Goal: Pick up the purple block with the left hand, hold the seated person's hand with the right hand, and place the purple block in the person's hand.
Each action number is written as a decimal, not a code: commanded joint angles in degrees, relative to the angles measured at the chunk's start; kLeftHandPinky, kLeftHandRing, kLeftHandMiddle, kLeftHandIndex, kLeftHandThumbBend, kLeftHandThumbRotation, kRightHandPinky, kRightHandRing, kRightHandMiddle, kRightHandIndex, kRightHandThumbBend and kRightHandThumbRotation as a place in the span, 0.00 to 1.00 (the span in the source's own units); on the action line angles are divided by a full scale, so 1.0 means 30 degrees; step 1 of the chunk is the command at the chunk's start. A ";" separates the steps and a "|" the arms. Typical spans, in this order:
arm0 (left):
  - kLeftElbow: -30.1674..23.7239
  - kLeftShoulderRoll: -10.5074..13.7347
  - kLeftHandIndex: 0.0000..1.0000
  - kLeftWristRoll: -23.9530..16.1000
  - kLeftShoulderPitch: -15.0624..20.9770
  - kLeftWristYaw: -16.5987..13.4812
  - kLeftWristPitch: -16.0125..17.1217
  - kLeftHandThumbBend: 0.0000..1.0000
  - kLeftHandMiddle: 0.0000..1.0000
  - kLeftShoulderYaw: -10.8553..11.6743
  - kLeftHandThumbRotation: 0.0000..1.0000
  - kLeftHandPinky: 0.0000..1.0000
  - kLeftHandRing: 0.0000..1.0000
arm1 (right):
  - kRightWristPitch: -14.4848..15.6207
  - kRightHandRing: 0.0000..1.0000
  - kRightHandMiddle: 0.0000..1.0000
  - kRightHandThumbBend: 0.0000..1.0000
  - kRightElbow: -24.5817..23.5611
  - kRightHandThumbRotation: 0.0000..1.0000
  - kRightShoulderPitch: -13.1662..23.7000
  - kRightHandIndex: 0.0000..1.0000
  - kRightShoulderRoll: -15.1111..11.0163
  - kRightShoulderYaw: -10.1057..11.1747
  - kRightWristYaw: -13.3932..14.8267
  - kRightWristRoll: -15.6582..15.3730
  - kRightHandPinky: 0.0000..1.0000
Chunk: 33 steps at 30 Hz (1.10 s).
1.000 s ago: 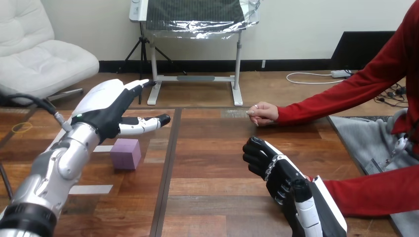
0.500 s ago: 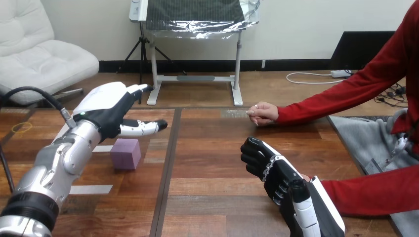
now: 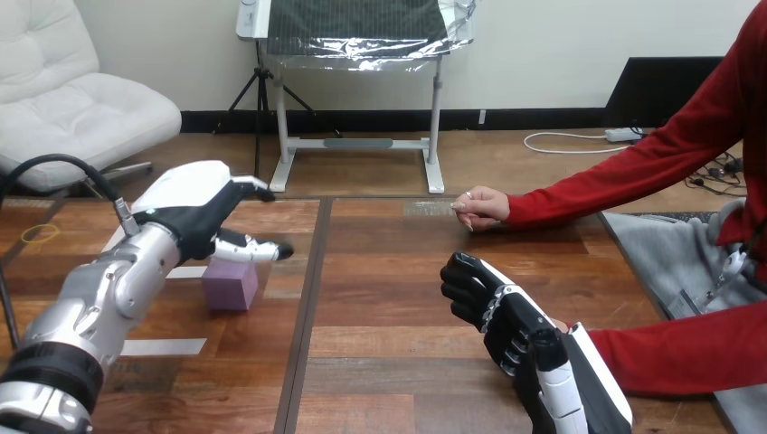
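The purple block (image 3: 230,285) sits on the wooden table (image 3: 389,271) left of centre. My left hand (image 3: 194,210) hovers just above and behind the block, open, its thumb (image 3: 255,250) stretched over the block's top edge. At the lower right my right hand (image 3: 493,307) hangs open, fingers relaxed and holding nothing. The person's hand (image 3: 479,208) rests loosely closed on the table's far side, apart from both my hands. A second red-sleeved forearm (image 3: 687,353) lies along the table behind my right wrist, and its hand is hidden.
Strips of white tape (image 3: 165,346) lie on the table near the block. A yellow rubber band (image 3: 41,233) lies at the far left. A dark seam (image 3: 306,307) runs down the tabletop. A grey cloth (image 3: 665,258) covers the right edge.
My left hand has come down and back toward the purple block, with its thumb now over the block's top. The right hand and the person's hand have stayed put.
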<state>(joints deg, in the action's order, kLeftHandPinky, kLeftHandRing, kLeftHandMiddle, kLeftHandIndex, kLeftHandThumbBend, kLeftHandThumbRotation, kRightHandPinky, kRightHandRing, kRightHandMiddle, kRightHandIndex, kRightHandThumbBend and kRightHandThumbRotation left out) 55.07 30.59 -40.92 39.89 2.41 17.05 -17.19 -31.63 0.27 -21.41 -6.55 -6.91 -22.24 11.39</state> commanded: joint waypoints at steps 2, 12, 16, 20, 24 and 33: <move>0.0756 0.0502 0.81 -0.0159 0.1902 -0.0027 -0.0216 0.73 0.84 -0.0514 0.53 0.90 0.86 | -0.0278 0.90 0.88 0.78 -0.0772 1.00 0.0901 0.88 0.0220 0.0161 0.0082 0.0237 0.93; 0.1669 0.0345 0.84 -0.0009 0.2184 0.0469 -0.0804 0.76 0.86 -0.0936 0.54 0.89 0.86 | -0.0255 0.90 0.88 0.76 -0.0700 1.00 0.0922 0.87 0.0130 0.0223 0.0009 0.0267 0.93; 0.1978 0.0262 0.84 0.0083 0.2161 0.0517 -0.0951 0.77 0.86 -0.1048 0.53 0.88 0.86 | -0.0211 0.89 0.87 0.77 -0.0749 1.00 0.0915 0.87 0.0156 0.0209 0.0039 0.0267 0.92; 0.2268 0.0199 0.84 0.0119 0.2142 0.0431 -0.0919 0.76 0.87 -0.1122 0.51 0.87 0.86 | -0.0159 0.89 0.87 0.77 -0.0808 1.00 0.0914 0.87 0.0177 0.0196 0.0062 0.0279 0.92; 0.2547 0.0134 0.85 0.0108 0.2167 0.0373 -0.0890 0.76 0.87 -0.1199 0.48 0.85 0.86 | -0.0171 0.89 0.87 0.78 -0.0780 1.00 0.0955 0.87 0.0166 0.0206 0.0032 0.0311 0.92; 0.2841 -0.0022 0.86 0.0190 0.2168 0.0514 -0.1156 0.73 0.88 -0.1357 0.42 0.85 0.87 | -0.0146 0.88 0.87 0.79 -0.0794 1.00 0.1021 0.87 0.0093 0.0272 0.0064 0.0229 0.92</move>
<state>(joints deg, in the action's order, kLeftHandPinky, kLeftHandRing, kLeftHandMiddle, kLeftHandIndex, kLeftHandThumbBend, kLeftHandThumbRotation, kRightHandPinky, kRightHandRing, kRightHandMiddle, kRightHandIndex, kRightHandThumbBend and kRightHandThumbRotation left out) 63.33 30.76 -40.96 41.51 4.14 13.90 -20.77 -31.64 0.27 -21.41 -6.62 -6.76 -22.25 11.42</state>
